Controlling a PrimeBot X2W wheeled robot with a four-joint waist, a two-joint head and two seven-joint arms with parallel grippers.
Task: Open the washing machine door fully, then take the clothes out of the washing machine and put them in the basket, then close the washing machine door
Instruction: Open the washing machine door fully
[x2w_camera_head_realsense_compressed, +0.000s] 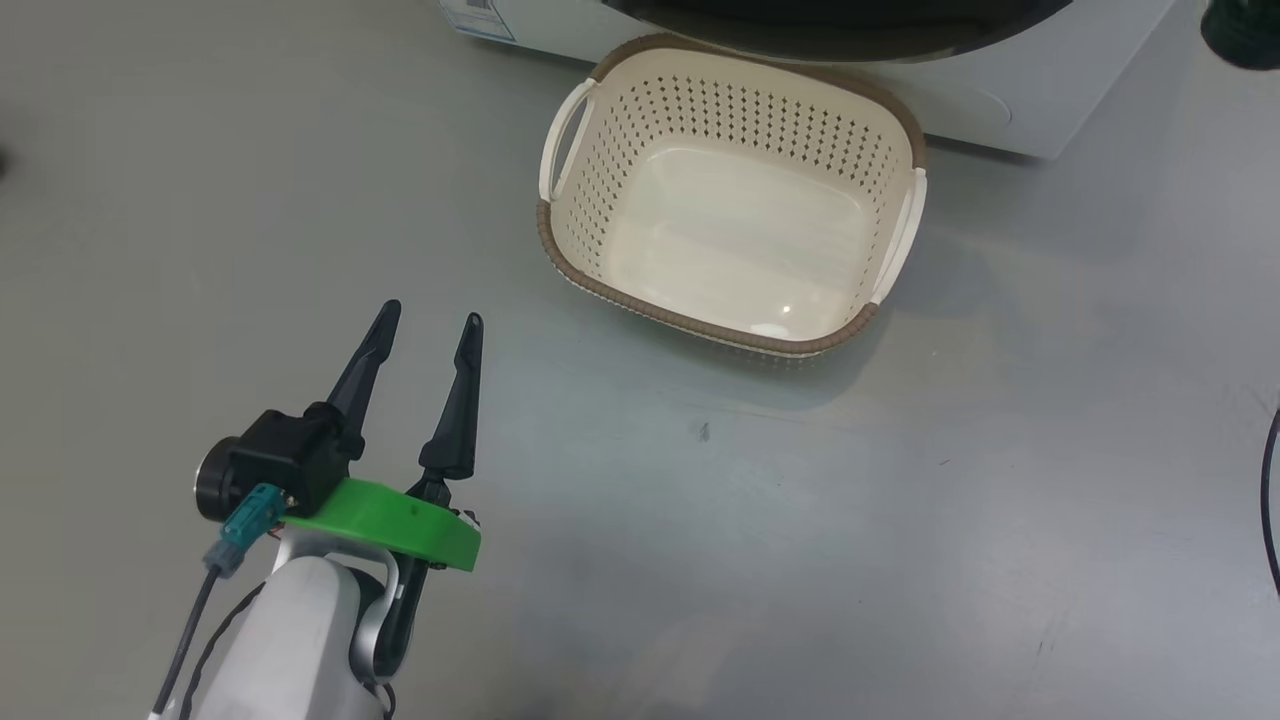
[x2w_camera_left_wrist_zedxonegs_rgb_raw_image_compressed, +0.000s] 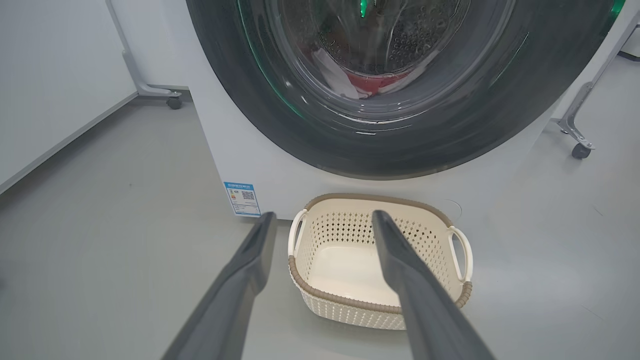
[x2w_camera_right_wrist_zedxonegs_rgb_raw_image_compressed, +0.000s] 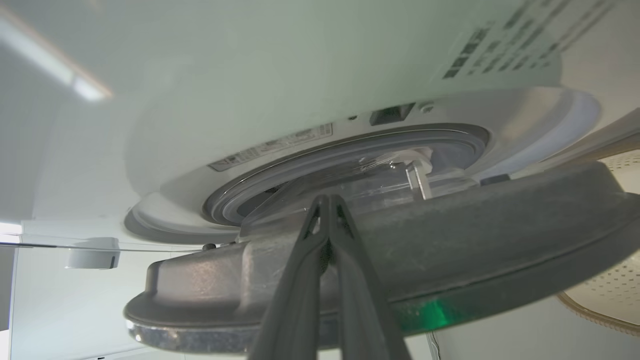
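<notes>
Overhead, left gripper gapes near basket — up close, right gripper pinched tight, perhaps against door.

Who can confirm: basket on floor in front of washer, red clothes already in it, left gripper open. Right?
No. The basket is empty, as the head view shows; the clothes lie inside the washing machine, seen through its door in the left wrist view. The rest holds: basket on the floor before the machine, left gripper open.

Grey floor; basket just beside washing machine
</notes>
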